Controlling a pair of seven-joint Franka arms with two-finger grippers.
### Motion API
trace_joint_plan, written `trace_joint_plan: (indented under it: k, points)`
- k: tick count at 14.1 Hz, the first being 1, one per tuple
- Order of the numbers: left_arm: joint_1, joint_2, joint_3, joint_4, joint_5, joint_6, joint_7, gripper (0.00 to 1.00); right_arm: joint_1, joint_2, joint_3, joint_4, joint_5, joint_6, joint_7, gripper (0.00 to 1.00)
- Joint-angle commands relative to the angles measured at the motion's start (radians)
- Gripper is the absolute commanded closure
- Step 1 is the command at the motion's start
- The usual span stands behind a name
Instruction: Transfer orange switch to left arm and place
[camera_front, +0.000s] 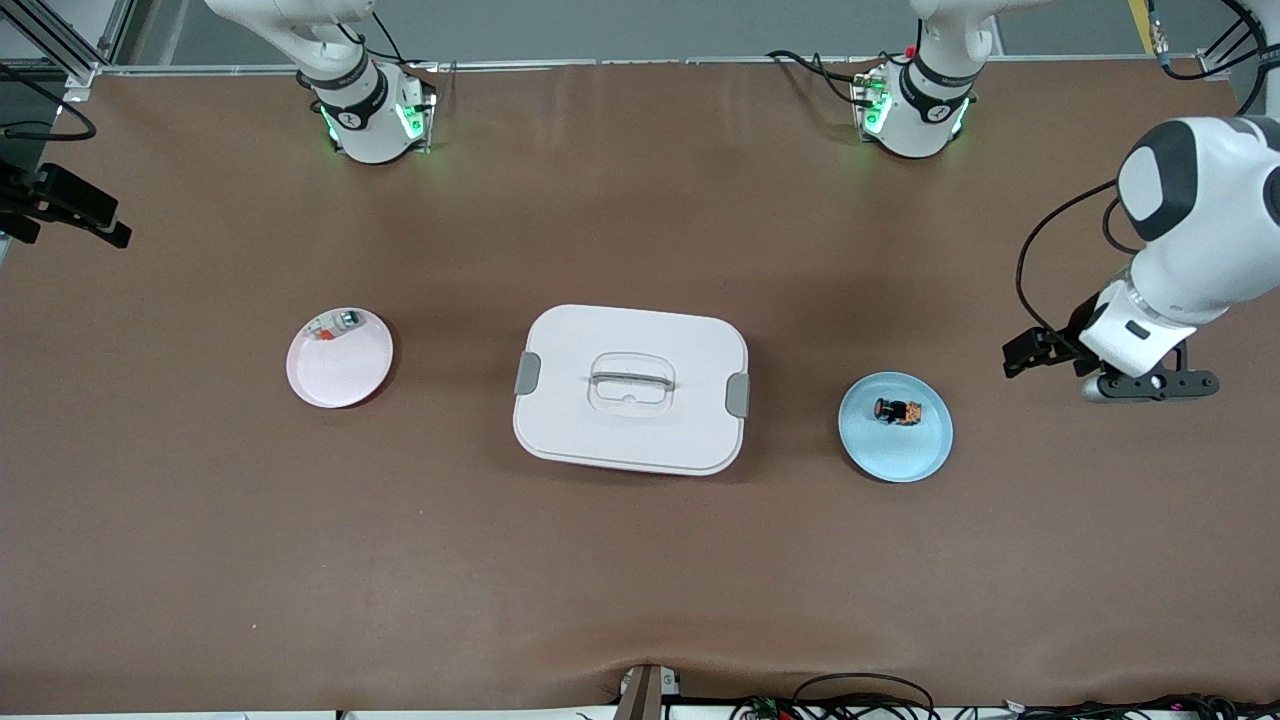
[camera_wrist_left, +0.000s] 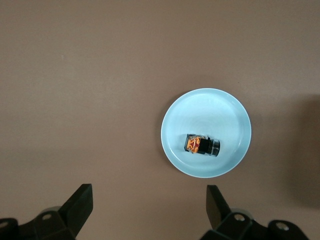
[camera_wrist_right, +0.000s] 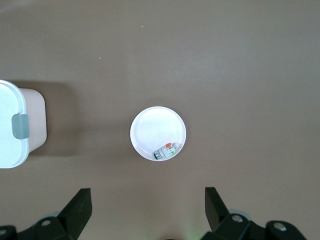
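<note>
Black-and-orange orange switch (camera_front: 898, 411) lying on blue plate (camera_front: 905, 455), both end effectors wide open, empty.

Glossy plastic box (camera_front: 630, 388), matt table (camera_front: 640, 560)

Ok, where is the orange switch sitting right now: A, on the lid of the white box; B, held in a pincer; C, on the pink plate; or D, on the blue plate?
D: the orange switch lies on the blue plate, at the left arm's end of the table, beside the box.
</note>
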Motion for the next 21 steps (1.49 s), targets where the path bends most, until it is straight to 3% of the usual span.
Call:
trace_joint_plan:
  k: [1, 9, 13, 21]
  points:
    - [-0.003, -0.075, -0.002, -0.013, 0.016, -0.053, -0.007, 0.0, -0.011, -0.006, 0.008, -0.01, 0.013, 0.017, -0.011, 0.0]
    - [-0.02, -0.16, 0.006, 0.008, 0.004, -0.102, -0.014, 0.0, 0.001, -0.005, 0.008, -0.012, 0.013, 0.008, -0.053, 0.0]
    - [-0.159, -0.15, 0.15, 0.054, 0.009, -0.113, -0.009, 0.0, -0.005, -0.006, 0.007, -0.012, 0.013, 0.006, -0.155, 0.0]
    - [-0.181, -0.141, 0.169, 0.142, 0.012, -0.18, -0.014, 0.0, -0.007, -0.006, 0.004, -0.01, 0.016, 0.016, -0.115, 0.0]
